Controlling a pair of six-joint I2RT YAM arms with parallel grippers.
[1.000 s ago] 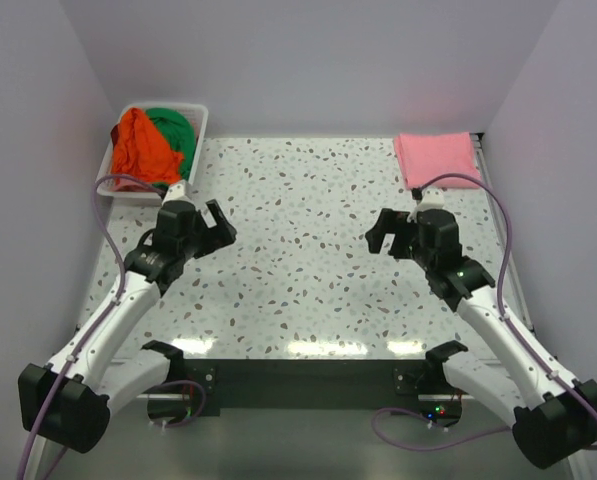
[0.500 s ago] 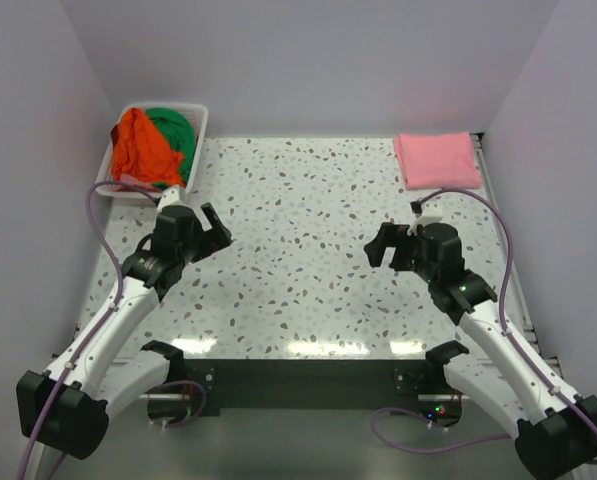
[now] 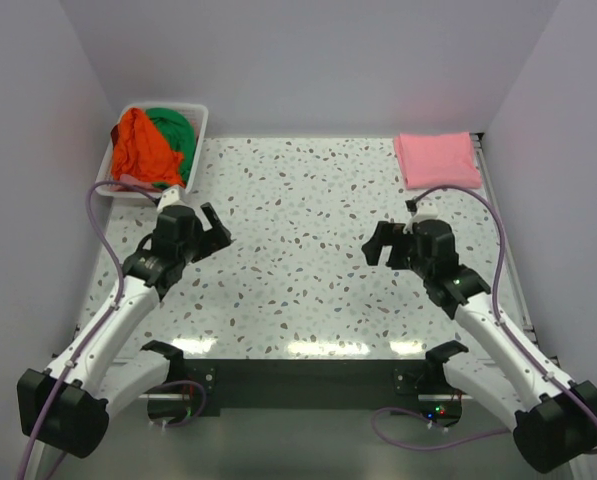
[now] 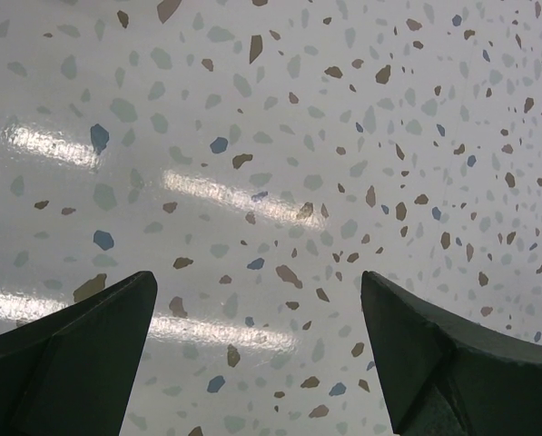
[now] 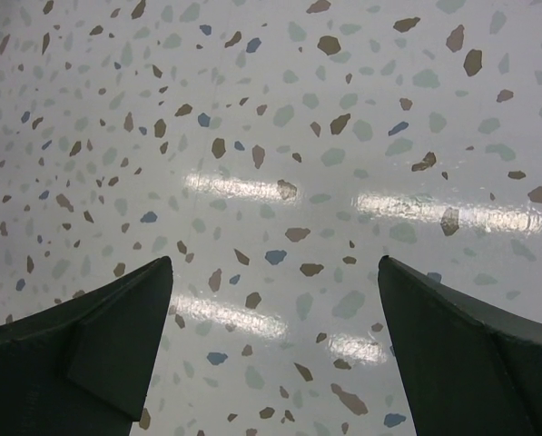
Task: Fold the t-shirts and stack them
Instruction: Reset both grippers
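Pink shirt (image 3: pixel 436 159) lies folded at the tabletop's far right corner; orange shirt (image 3: pixel 138 148) and green shirt (image 3: pixel 174 130) sit bunched in the basket (image 3: pixel 200 125), far left corner. Our left gripper (image 3: pixel 218 225) and right gripper (image 3: pixel 372 245) hover wide open, empty. Next we'd fetch orange.

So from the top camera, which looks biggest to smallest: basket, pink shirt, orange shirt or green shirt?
1. Basket
2. Pink shirt
3. Orange shirt, nearly the same as pink, too close to be sure
4. Green shirt, partly hidden by the orange one
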